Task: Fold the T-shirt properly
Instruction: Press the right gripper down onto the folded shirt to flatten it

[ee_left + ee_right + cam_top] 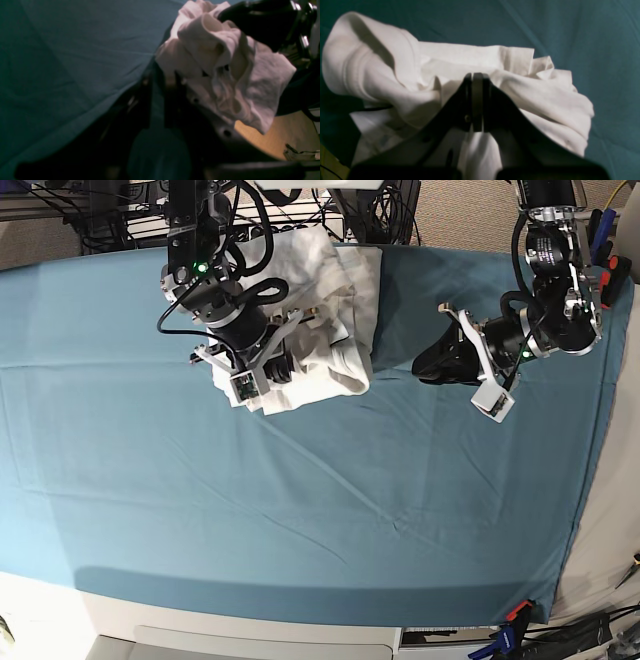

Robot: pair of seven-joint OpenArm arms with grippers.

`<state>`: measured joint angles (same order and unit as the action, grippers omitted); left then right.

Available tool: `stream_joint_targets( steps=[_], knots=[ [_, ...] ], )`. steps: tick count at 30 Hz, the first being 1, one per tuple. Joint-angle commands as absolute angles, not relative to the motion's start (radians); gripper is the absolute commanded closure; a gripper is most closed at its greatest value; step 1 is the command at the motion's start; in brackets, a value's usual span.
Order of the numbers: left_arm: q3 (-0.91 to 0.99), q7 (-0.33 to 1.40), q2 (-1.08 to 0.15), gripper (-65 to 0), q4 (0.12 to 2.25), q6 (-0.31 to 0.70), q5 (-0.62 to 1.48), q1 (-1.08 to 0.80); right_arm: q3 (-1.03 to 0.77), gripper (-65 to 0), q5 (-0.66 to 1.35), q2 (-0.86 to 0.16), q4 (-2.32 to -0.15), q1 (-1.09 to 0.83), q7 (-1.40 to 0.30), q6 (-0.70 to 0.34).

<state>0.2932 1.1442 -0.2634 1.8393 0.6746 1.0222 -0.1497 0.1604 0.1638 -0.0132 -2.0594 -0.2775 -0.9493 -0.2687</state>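
The right pincer (285,368) is shut and empty above the crumpled T-shirt (330,310), bunched around and behind it on the teal surface (300,510). The left pincer (432,366), well apart, seems slightly parted and empty. I think it should take a hem to spread the cloth.

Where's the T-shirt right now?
Base view, upper left: the T-shirt lies bunched on the teal cloth near the far edge, under the right gripper.

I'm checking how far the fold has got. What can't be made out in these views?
- T-shirt layout: bunched; sleeves and neckband indistinguishable in any view.
- Right gripper in base view: partly hidden by its own arm.
- Left gripper jaws: dark in base view, blurred in left wrist view.
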Motion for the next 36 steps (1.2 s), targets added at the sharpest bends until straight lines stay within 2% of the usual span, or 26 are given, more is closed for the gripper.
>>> stream_joint_targets(
  steps=[1, 5, 10, 15, 20, 28, 36],
  knots=[
    [0.297, 1.118, -0.271, -10.2, 1.857, 0.682, 1.047, -0.139, 0.165, 0.0, 0.189, -0.010, -2.080, -0.271, -0.919, -0.273],
    [0.297, 1.118, -0.271, -10.2, 1.857, 0.682, 1.047, -0.139, 0.165, 0.0, 0.195, 0.010, -2.080, -0.271, -0.914, -0.278],
    [0.297, 1.119, -0.272, -10.2, 1.857, 0.682, 1.047, -0.139, 0.220, 0.0, 0.249, 0.028, -2.080, -0.271, -0.908, -0.350],
    [0.297, 1.118, -0.272, -10.2, 1.857, 0.683, 1.047, -0.139, 0.312, 0.0, 0.146, 0.028, -2.080, -0.271, -0.888, -0.342],
    [0.297, 1.118, -0.272, -10.2, 1.857, 0.683, 1.047, -0.139, 0.326, 0.0, 0.070, 0.028, -2.046, -0.268, -0.848, -0.317],
    [0.297, 1.115, -0.271, -10.2, 1.857, 0.683, 1.047, -0.139, 0.329, 0.0, 0.116, 0.028, -1.827, -0.189, -0.826, -0.318],
    [0.297, 1.115, -0.272, -10.2, 1.857, 0.682, 1.045, -0.139, 0.327, 0.0, 0.101, 0.028, -1.837, -0.088, -0.891, -0.319]
  ],
)
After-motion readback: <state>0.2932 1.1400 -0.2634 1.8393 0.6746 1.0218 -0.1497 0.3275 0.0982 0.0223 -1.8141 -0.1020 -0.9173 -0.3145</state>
